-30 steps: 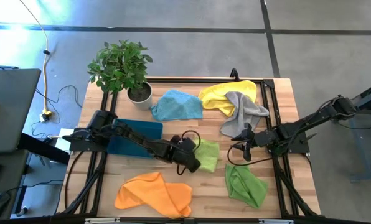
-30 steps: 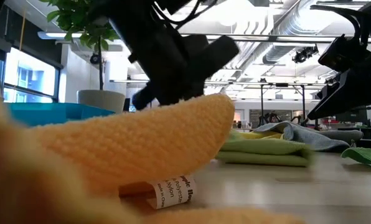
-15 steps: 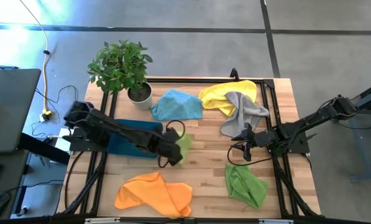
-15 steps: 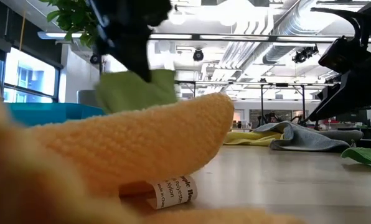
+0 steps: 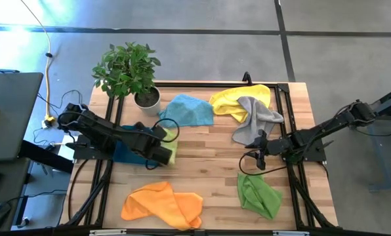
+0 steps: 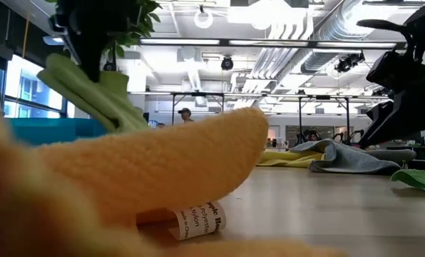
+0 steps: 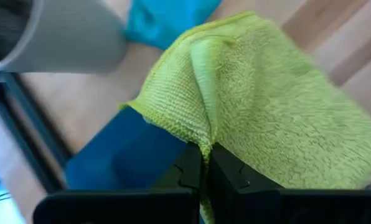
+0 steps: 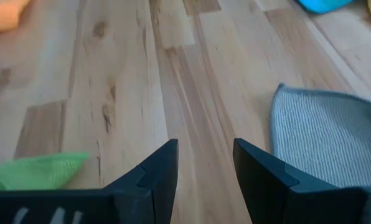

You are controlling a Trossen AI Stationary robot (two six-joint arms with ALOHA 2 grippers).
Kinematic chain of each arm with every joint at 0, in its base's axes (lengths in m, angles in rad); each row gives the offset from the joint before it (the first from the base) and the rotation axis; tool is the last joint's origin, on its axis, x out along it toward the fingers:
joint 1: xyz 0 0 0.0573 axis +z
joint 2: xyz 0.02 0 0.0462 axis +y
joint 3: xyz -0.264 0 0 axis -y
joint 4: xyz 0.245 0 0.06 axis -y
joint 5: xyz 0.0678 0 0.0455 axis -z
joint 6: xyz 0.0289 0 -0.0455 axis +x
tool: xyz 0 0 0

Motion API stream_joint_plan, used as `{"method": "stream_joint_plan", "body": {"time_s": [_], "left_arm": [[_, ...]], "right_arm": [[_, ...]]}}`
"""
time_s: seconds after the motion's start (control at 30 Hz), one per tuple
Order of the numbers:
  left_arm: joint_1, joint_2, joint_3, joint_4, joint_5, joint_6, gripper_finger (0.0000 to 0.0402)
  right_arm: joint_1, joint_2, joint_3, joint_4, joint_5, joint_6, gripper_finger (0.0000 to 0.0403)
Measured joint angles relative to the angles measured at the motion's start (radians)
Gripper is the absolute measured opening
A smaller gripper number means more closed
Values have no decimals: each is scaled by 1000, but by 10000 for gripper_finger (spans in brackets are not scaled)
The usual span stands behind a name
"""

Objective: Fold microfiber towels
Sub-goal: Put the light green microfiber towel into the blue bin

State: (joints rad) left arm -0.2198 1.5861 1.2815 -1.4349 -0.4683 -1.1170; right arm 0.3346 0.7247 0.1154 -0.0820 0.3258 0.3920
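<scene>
My left gripper is shut on a folded lime green towel over the right end of the dark teal tray. The towel also shows in the low view and in the left wrist view. My right gripper is open and empty just above the table, between the grey towel and the second lime green towel, which lies crumpled on the table. The orange towel lies at the near edge. The light blue towel and the yellow towel lie at the far side. My left gripper pinches the lime green towel between its two fingers at a bunched fold along its edge, several layers thick. The fingers slant down toward the table's right. The towel is lifted off the wood and spreads out beyond the fingertips, slack.
A potted plant stands at the far left, behind the tray. A black frame rail runs around the table. Bare wood lies between the two grippers. A laptop sits beyond the table's left edge.
My left gripper has stayed shut on the folded lime green towel and carried it from the table's middle toward the left edge, lifted clear of the wood. It is now over the tray's right end.
</scene>
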Motion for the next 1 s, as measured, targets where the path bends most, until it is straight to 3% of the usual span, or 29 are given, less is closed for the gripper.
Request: {"method": "stream_joint_plan", "body": {"time_s": [0.6, 0.8, 1.0], "left_arm": [[-24, 6, -284, 14, 71, -111, 6], [-24, 6, -319, 32, 92, -122, 9], [-23, 6, -320, -18, 140, -148, 60]], "right_arm": [[0, 3, 0, 1, 0, 0, 146], [0, 3, 0, 1, 0, 0, 146], [0, 3, 0, 1, 0, 0, 146]]}}
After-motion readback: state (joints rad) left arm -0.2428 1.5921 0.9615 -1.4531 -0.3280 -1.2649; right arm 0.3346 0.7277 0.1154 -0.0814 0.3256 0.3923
